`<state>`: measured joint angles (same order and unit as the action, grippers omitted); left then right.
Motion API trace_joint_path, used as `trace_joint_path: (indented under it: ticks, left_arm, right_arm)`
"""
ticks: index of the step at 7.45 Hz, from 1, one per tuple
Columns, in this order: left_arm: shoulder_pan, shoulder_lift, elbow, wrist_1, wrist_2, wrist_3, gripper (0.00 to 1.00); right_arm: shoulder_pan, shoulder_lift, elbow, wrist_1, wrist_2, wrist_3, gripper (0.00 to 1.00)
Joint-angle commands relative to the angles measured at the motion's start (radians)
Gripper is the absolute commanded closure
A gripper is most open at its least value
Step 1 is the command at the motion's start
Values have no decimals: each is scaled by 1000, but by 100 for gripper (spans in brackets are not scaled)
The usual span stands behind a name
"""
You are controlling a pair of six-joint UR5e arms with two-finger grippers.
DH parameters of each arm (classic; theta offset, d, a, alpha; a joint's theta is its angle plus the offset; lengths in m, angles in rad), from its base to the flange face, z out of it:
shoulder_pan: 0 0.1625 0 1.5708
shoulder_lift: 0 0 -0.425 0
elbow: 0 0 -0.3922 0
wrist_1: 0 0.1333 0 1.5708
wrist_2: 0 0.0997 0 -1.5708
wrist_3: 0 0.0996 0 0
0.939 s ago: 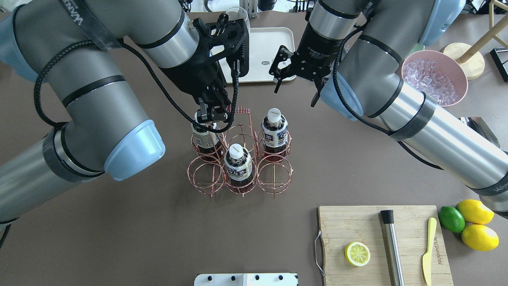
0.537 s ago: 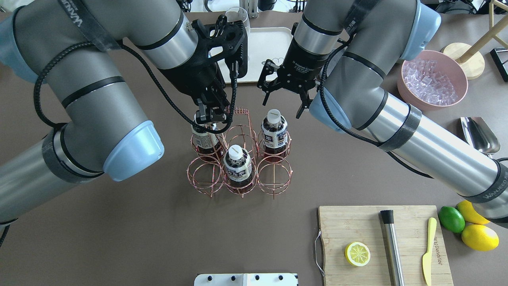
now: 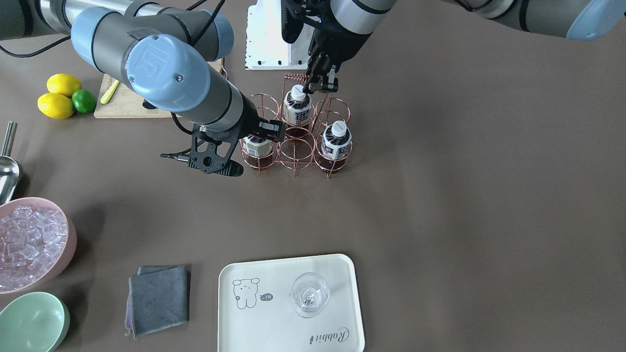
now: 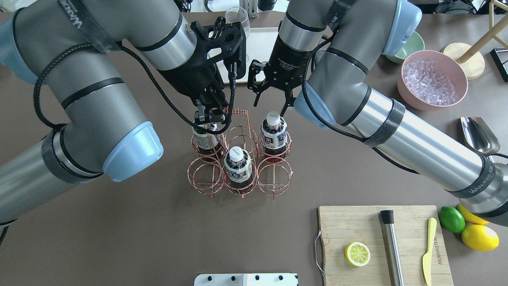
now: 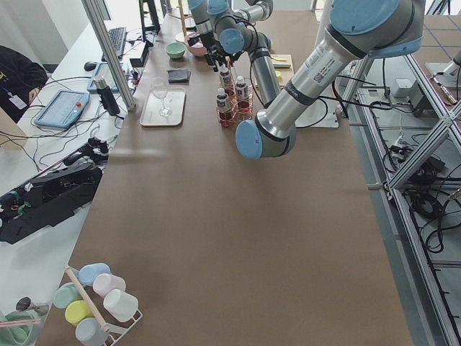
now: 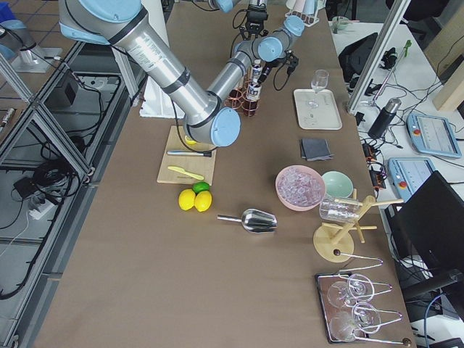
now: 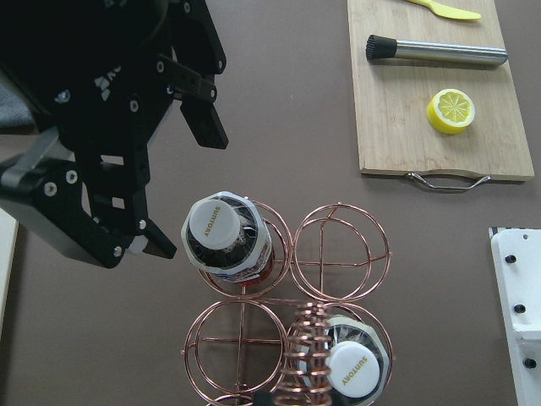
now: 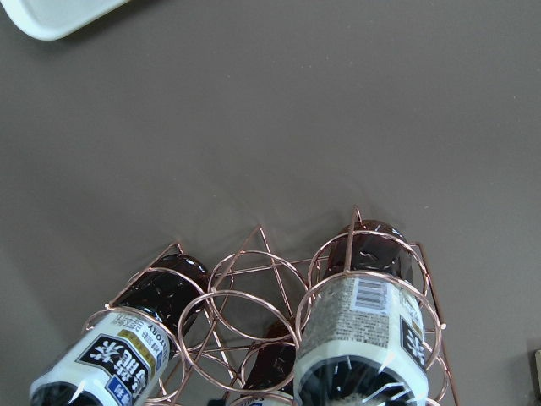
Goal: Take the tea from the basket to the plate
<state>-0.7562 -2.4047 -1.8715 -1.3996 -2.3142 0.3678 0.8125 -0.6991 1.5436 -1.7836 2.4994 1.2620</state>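
tea: three upright dark bottles with white caps; one (image 4: 273, 133) in the far right ring, one (image 4: 237, 167) in the near middle ring, one (image 4: 204, 140) in the far left ring
basket (image 4: 276, 179): copper wire, six rings, on the tabletop
plate (image 3: 274, 320): cream, bear drawing, well apart from the basket

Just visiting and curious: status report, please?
Left gripper shut, apparently on basket handle. Right gripper open at tea, not gripping. Tea in basket; plate holds a glass.

- Long table (image 5: 216, 238), matte brown top.
- Aluminium-profile frame (image 5: 425, 155) alongside, cables on tiled floor (image 6: 43, 181).
- White side bench (image 6: 428, 94) bearing tablets.
- Even, bright indoor lighting.
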Motion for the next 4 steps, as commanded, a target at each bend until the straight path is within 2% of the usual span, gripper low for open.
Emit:
trace_joint_path:
  ticks: [1,4]
  left_arm:
    - [0,13,-8,1,-2,0,100]
    - [0,15,-12,1,-1,-1,100]
  right_arm:
    - [-7,3,3,-8,4,1,31]
    - [5,-8,6,-14,6,-1,30]
